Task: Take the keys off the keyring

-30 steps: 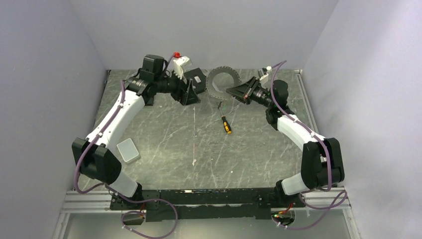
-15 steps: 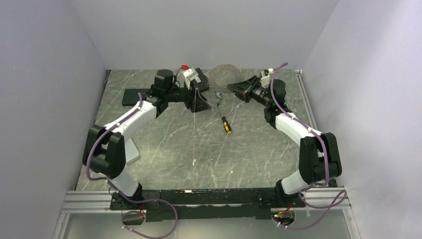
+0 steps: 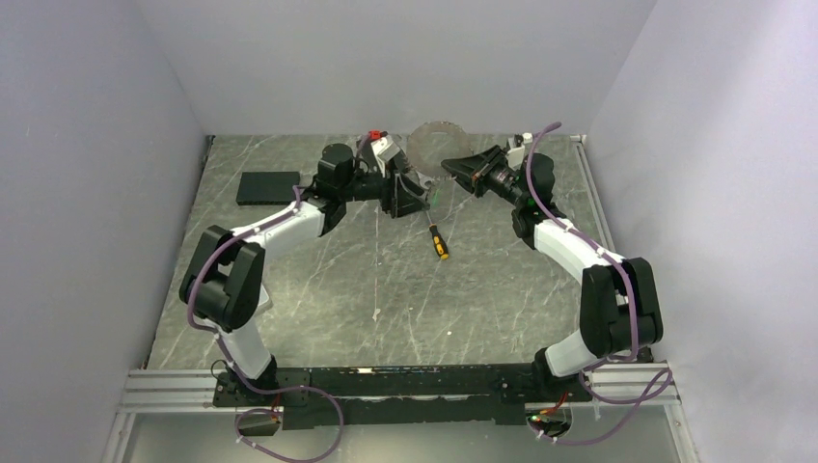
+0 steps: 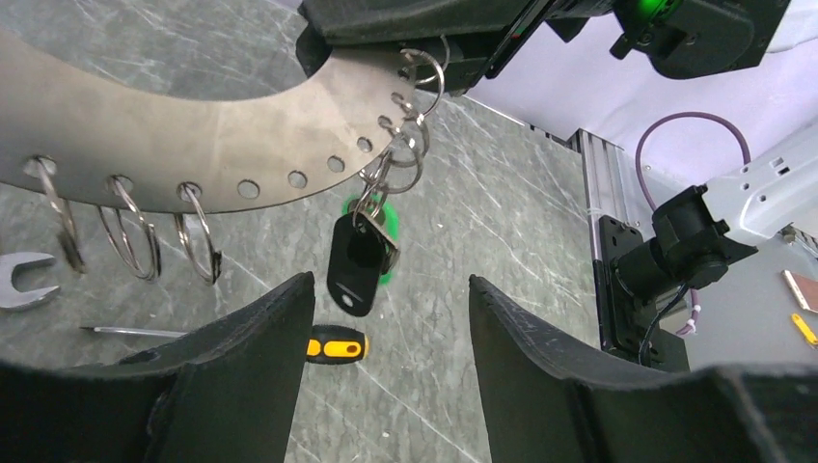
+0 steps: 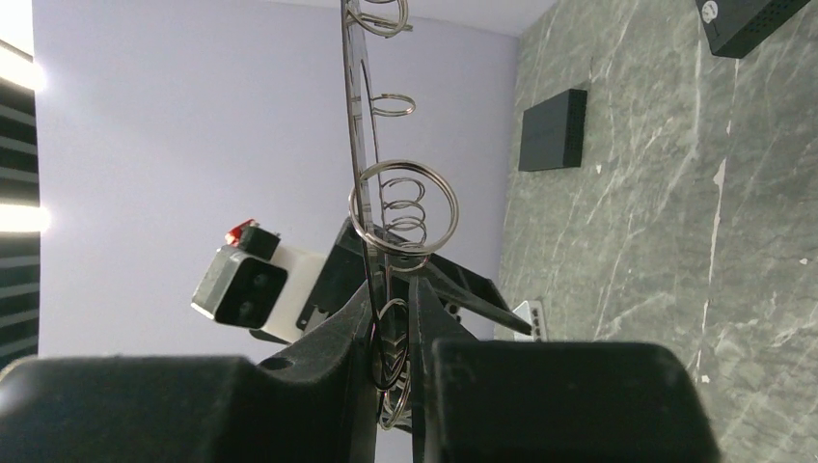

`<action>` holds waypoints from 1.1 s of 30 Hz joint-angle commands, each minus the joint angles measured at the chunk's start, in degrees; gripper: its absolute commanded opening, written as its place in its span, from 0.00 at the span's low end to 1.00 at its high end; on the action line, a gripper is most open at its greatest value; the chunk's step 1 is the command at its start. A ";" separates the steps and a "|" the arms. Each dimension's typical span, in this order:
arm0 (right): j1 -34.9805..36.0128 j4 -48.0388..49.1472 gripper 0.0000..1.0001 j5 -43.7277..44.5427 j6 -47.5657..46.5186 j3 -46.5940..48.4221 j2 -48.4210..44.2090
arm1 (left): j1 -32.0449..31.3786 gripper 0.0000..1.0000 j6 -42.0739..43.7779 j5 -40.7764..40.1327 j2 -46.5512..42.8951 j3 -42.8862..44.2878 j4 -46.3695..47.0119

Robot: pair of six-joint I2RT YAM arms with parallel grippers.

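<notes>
The keyring [image 3: 431,143] is a flat silvery hoop, held upright at the back of the table. My right gripper [image 3: 451,170] is shut on its rim; the right wrist view shows the hoop [image 5: 358,145] edge-on between the closed fingers. In the left wrist view the hoop [image 4: 193,145] has holes along its rim. The keys [image 4: 135,241] show as small wire rings hanging from these holes. A black fob [image 4: 353,267] with the green tag hangs lowest. My left gripper [image 4: 391,283] is open and empty, just below the fob, and it also shows in the top view [image 3: 406,199].
A yellow-and-black screwdriver [image 3: 437,240] lies on the table under the hoop; its handle [image 4: 338,345] shows between my left fingers. A silver wrench [image 4: 21,280] lies to its left. A flat black box [image 3: 269,186] sits at the back left. The side walls are close.
My left arm has swung right and its open gripper has come down under the hoop. My right gripper has shifted the hoop a little.
</notes>
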 commanded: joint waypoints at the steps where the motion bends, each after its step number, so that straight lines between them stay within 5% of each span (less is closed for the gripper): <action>1: 0.23 5.15 0.00 0.76 1.75 1.29 -2.89 | -0.64 0.62 -1.74 -1.20 1.79 2.70 3.01; 7: 0.64 5.76 0.00 0.97 1.94 0.98 -3.04 | -1.64 0.55 -0.77 -2.22 4.34 6.01 -0.39; 16: 0.99 5.93 0.00 0.95 1.62 1.10 -2.92 | -2.54 0.57 0.44 -5.00 5.15 7.77 -3.52; 26: 1.36 5.94 0.00 0.71 1.51 1.14 -3.05 | -2.59 0.33 1.54 -7.26 5.63 9.73 -7.22; 33: 1.46 5.23 0.00 0.89 1.31 1.15 -2.90 | -2.59 0.36 1.62 -8.47 5.09 9.43 -7.41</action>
